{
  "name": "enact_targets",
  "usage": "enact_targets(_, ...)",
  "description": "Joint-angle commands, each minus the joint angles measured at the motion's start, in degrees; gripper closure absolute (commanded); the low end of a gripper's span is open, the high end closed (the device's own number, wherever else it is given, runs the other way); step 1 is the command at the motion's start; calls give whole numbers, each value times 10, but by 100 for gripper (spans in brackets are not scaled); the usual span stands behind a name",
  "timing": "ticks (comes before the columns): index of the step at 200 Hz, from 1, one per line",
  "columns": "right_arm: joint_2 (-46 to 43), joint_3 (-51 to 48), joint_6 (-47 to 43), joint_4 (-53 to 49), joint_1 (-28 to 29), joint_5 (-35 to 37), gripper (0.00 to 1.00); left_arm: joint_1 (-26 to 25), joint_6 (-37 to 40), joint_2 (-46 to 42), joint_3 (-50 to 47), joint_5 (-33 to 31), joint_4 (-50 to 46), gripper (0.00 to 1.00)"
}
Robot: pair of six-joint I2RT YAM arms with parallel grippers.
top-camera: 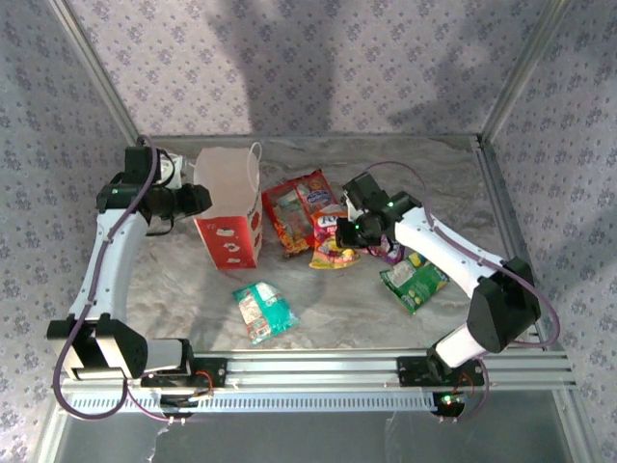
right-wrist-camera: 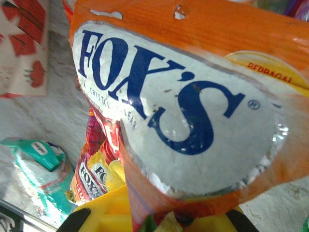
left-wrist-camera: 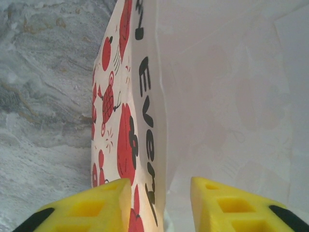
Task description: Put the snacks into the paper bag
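The white paper bag [top-camera: 229,204] with red blobs stands upright at the back left. My left gripper [top-camera: 198,200] is at its left rim. In the left wrist view its yellow fingers [left-wrist-camera: 104,200] are open and straddle the bag's wall [left-wrist-camera: 145,121], with a gap on the inner side. My right gripper [top-camera: 345,228] is shut on the orange-yellow packet [right-wrist-camera: 193,92], pinched at its lower edge and lifted a little over the table. The large red packet [top-camera: 299,207] lies beside the bag, the teal one [top-camera: 262,311] in front, the green one [top-camera: 415,283] at the right, and the purple-pink one [top-camera: 390,253] under my right arm.
Metal frame rails [top-camera: 318,362] run along the near edge and up both sides of the marble-patterned table [top-camera: 174,289]. In the right wrist view, another red glossy packet [right-wrist-camera: 94,166] and the teal packet [right-wrist-camera: 34,169] lie below the held one.
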Motion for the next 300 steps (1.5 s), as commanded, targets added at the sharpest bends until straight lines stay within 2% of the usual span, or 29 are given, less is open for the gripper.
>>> enact_targets(1,-18,38,-7,-13,7,15,100,4,-3,-17,3,0,3,56)
enact_targets(114,-21,202,-43,10,32,76,100,6,-28,-44,-2,-11,26,55)
enact_targets(213,22,387,-154,-19,57,99,100,10,-25,-33,-4,-19,31,56)
enact_targets(300,95,533,-224,-15,118,86,100,12,-17,-21,-9,-6,41,72)
